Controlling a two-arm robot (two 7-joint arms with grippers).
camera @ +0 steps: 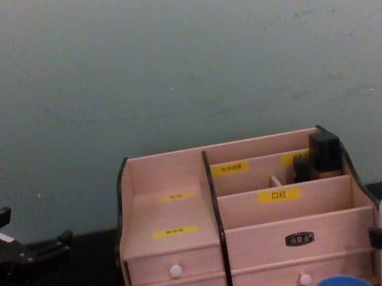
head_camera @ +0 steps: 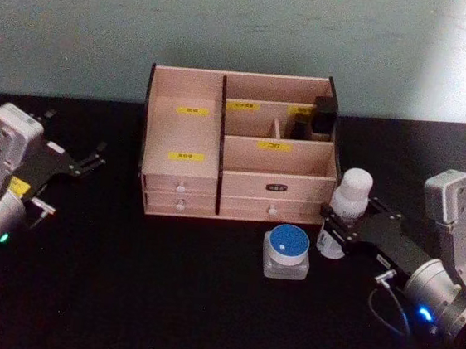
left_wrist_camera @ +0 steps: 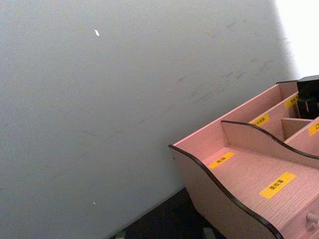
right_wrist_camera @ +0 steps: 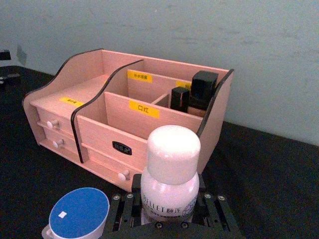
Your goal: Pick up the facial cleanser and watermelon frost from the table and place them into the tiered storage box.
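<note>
Right gripper (head_camera: 347, 220) stands at the right front corner of the tiered storage box (head_camera: 279, 169), its fingers closed against both sides of the white bottle (head_camera: 353, 191). This bottle is upright with its white cap on, just beside the box's right wall and apart from it. One blue-lidded jar (head_camera: 288, 249) sits on the black table (head_camera: 161, 300) in front of the box's right half. It is near the drawer fronts without touching them, and a narrow gap separates it from the bottle and the nearer finger. Left gripper (head_camera: 97, 159) hovers over the left side of the table with its fingers spread and nothing between them. It is well apart from the box's left wall, with bare table in between. Open table surface extends in front of the box and jar toward the robot. The rear of the box lies close to the pale wall (camera: 177, 57). The box's side walls and central divider have dark, curved edges that step down toward the front. Count on the box: five yellow labels, three white drawer knobs, one dark plate on the upper right front panel. Two dark containers (head_camera: 322, 117) stand upright together in the rear right compartments. All other compartments are open from above.
</note>
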